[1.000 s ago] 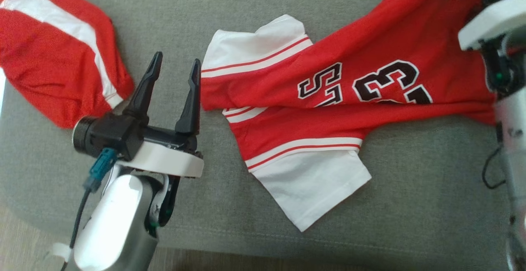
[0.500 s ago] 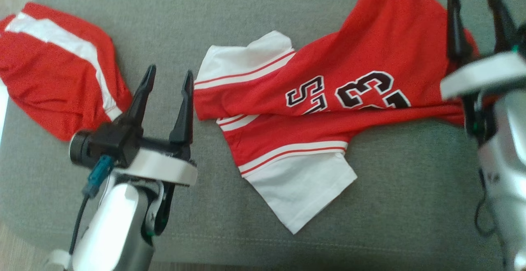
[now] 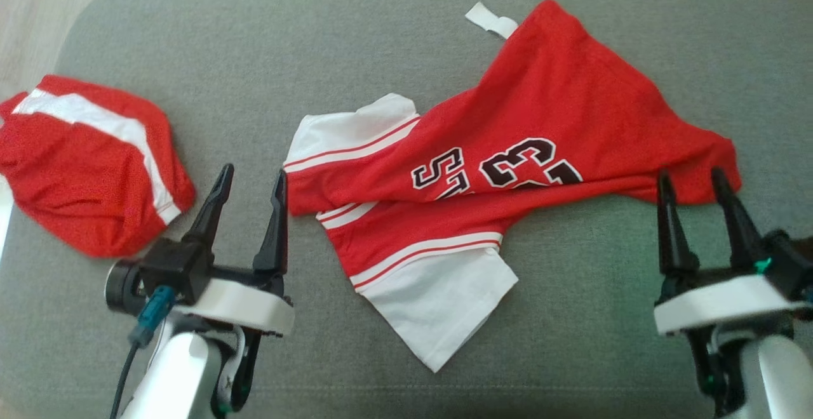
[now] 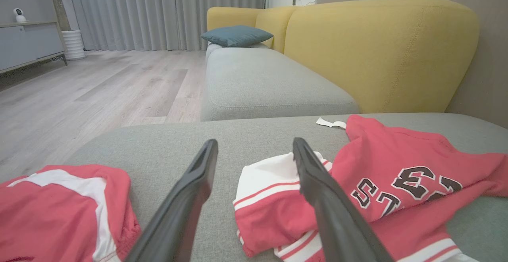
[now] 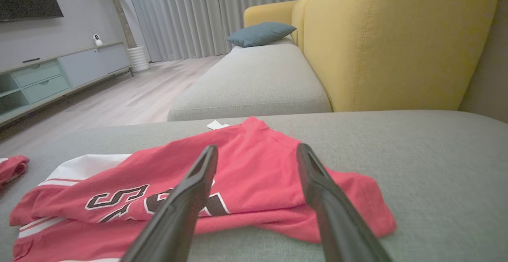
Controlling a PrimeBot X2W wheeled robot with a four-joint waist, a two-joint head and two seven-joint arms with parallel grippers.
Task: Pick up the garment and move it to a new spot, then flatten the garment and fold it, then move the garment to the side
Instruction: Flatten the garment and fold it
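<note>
Fingers of the left gripper (image 3: 253, 172) stand spread with nothing between them, and those of the right gripper (image 3: 691, 173) are likewise parted and empty. The red jersey (image 3: 540, 120) lies crumpled on the grey sofa seat (image 3: 222, 38), between the two grippers. One white sleeve (image 3: 343, 130) is just beside the left gripper's inner fingertip; whether they touch I cannot tell. The other sleeve (image 3: 444, 298) lies off to that finger's inner side, nearer the wrist. The jersey's far red corner (image 3: 698, 152) sits just ahead of the right fingertips and partly between them. Red shorts (image 3: 82, 171) lie apart, off the outer side of the left fingers.

This cloth looks thin, light and limp. It should sag and bunch when lifted, and it is doubled over along the printed numbers (image 3: 502, 165), so a careless pinch could catch two layers. Good holds seem to be the outer edges: the sleeve seam ahead of the left fingers and the red corner ahead of the right ones. Pulling these apart should draw out the fold. A white label (image 3: 492, 22) pokes out well beyond both sets of fingertips and is too flimsy to grip.
</note>
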